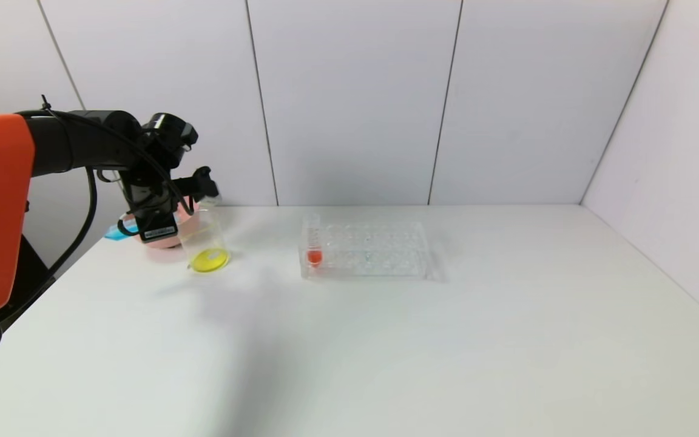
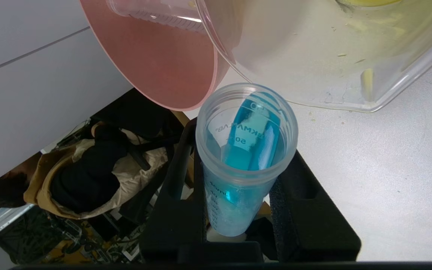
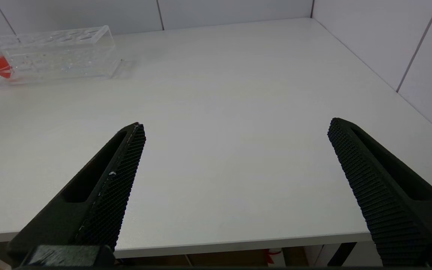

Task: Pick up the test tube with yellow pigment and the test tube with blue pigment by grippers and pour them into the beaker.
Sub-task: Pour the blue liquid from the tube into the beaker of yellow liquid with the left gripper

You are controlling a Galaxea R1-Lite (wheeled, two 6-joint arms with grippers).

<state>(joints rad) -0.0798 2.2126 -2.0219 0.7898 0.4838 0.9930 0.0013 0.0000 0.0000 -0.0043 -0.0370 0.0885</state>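
My left gripper (image 1: 195, 188) is shut on the test tube with blue pigment (image 2: 246, 150), which lies tilted close to level. The tube's blue tip (image 1: 116, 232) sticks out toward the table's left edge. Its open mouth is at the rim of the beaker (image 1: 204, 240), and blue liquid lies along its inside. The beaker (image 2: 313, 56) stands at the far left with yellow liquid in its bottom. A clear graduated tube (image 2: 156, 15) with no liquid showing lies in the pink bowl (image 2: 163, 63). My right gripper (image 3: 234, 127) hangs open over the table's front edge, with nothing between its fingers.
The pink bowl (image 1: 173, 241) stands right behind the beaker, by the table's left edge. A clear tube rack (image 1: 374, 249) sits mid-table and holds a tube with orange-red liquid (image 1: 314, 255). The rack (image 3: 54, 54) is far from the right gripper. White walls close the back and right.
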